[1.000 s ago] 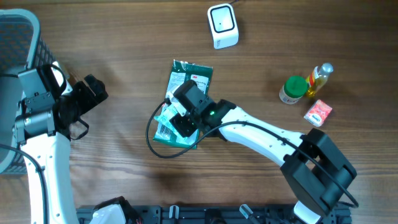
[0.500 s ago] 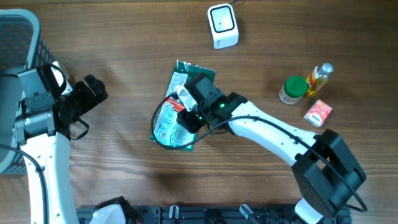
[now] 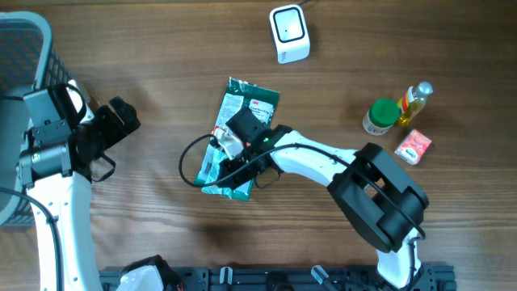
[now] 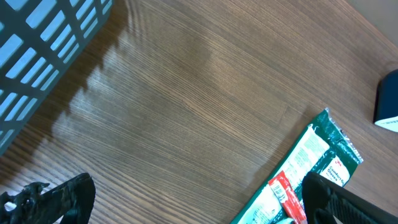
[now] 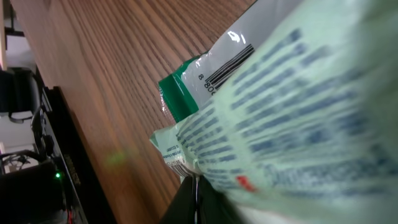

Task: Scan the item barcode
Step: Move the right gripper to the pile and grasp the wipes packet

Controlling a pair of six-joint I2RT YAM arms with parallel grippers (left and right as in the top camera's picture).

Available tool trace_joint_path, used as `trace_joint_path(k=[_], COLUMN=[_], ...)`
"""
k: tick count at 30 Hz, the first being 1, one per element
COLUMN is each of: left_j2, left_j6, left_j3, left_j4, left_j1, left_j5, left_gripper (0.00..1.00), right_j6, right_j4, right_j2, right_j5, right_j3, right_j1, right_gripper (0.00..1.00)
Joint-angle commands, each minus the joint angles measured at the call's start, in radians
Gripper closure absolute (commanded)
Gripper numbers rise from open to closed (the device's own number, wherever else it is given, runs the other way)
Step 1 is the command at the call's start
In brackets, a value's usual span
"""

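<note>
The right gripper (image 3: 226, 155) has just clenched on the green packet (image 3: 246, 101) at its end farthest from the white scanner (image 3: 289, 32), the packet lying on the tabletop (image 3: 161, 48) well apart from that scanner, so carrying its barcode (image 5: 230, 65) to the scanner likely comes next; the left gripper (image 3: 123, 120) idles released.

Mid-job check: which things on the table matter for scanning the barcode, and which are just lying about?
For the job:
- green packet
- white scanner

Just lying about:
- green-lidded jar
- small yellow bottle
- pink box
- grey basket
</note>
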Motion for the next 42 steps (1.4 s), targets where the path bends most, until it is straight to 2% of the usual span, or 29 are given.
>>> trace_joint_path(k=[1,3,4,5,7,13,16,17,19,24,28,31,42], left_j2=[-0.001,-0.001,-0.001,-0.001,-0.001,-0.001,-0.001,-0.001,-0.001,-0.001,-0.001,-0.001,-0.001], left_j6=[0.021,0.021,0.021,0.021,0.021,0.021,0.021,0.021,0.021,0.021,0.021,0.021,0.021], left_j3=[0.001,0.001,0.001,0.001,0.001,0.001,0.001,0.001,0.001,0.001,0.001,0.001,0.001], left_j4=[0.002,0.002,0.002,0.002,0.002,0.002,0.002,0.002,0.002,0.002,0.002,0.002,0.002], left_j1=[-0.003,-0.003,-0.003,-0.003,-0.003,-0.003,-0.003,-0.003,-0.003,-0.003,-0.003,-0.003,-0.003], left_j5=[0.011,0.011,0.011,0.011,0.011,0.011,0.011,0.011,0.011,0.011,0.011,0.011,0.011], left_gripper=[0.00,0.00,0.00,0.00,0.00,0.00,0.00,0.00,0.00,0.00,0.00,0.00,0.00], right_j6=[0.015,-0.008,-0.011,-0.011,-0.046,-0.063,-0.097,-0.098,-0.124,-0.114,-0.112,-0.111,-0.086], right_j4=[-0.009,0.006,0.005,0.005,0.004,-0.029,-0.043,-0.055,-0.070,-0.122,-0.153,-0.154,-0.160], right_j2=[-0.124,-0.209,-0.227,-0.229,-0.214,-0.068,-0.008,-0.006,-0.006,-0.006,0.006,0.007,0.007], right_j5=[0.039,0.093,0.171,0.271,0.410,0.402,0.317,0.320,0.335,0.335,0.330,0.330,0.323], right_j3=[0.067,0.076,0.075,0.075,0.068,0.068,0.068,0.068,0.068,0.068,0.061,0.048,0.046], right_j1=[-0.022,-0.032,-0.037,-0.039,-0.039,-0.037,-0.035,-0.034,-0.034,-0.034,-0.026,-0.025,-0.025], right_gripper=[0.80,0.54,0.44,0.41,0.42,0.44,0.45,0.47,0.56,0.39,0.38,0.45,0.45])
